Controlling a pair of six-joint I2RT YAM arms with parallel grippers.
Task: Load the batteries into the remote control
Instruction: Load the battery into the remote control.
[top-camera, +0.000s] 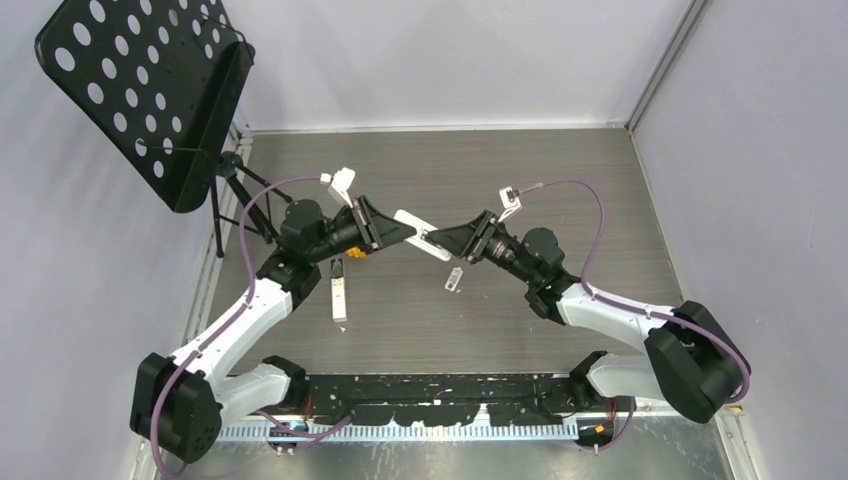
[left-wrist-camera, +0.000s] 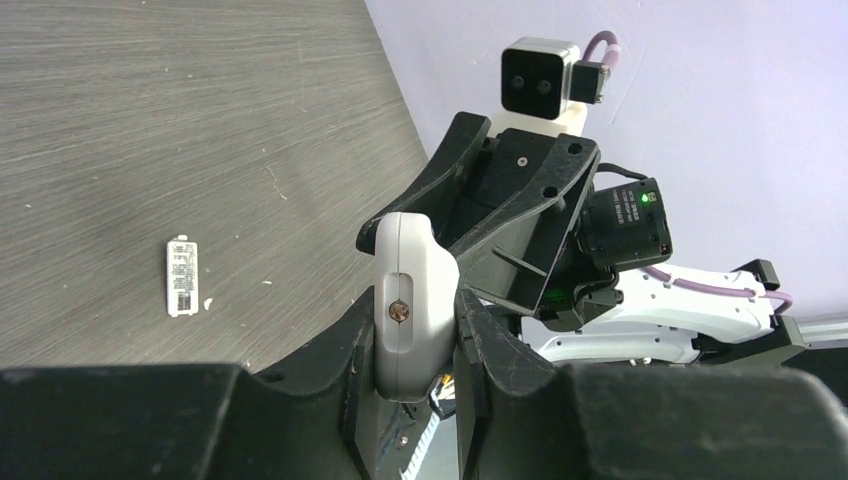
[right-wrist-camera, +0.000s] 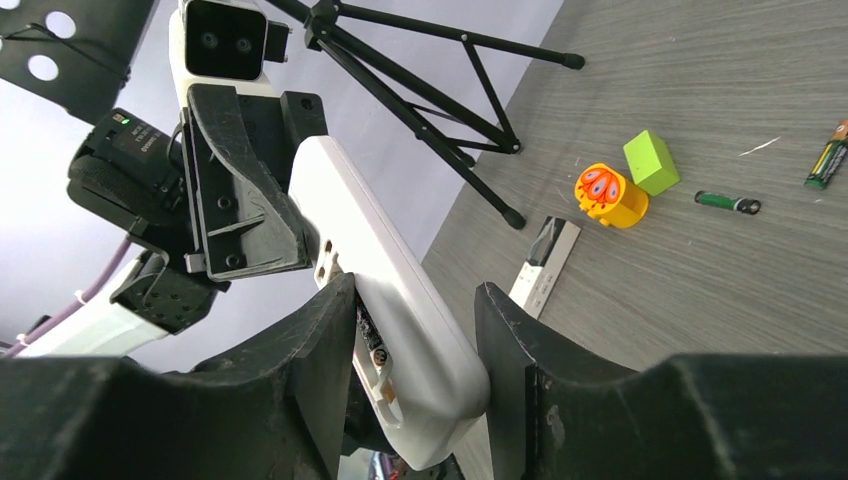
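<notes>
Robotics lab cell: plain partition walls (top-camera: 450, 60) boxing wood-grain table (top-camera: 420, 165), perforated panel (top-camera: 120, 100) on tripod (right-wrist-camera: 322, 18), aluminium framing (top-camera: 666, 60).

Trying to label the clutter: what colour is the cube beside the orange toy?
Lime green; the cube shows best in the right wrist view.

Smooth, slightly glossy white plastic remote control (right-wrist-camera: 390, 290); matt, grey, wood-grained table (left-wrist-camera: 150, 120).

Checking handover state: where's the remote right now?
In the top view the remote hangs over mid-table between the two arms, one end clamped in the left gripper, the other end in the right gripper.
</notes>
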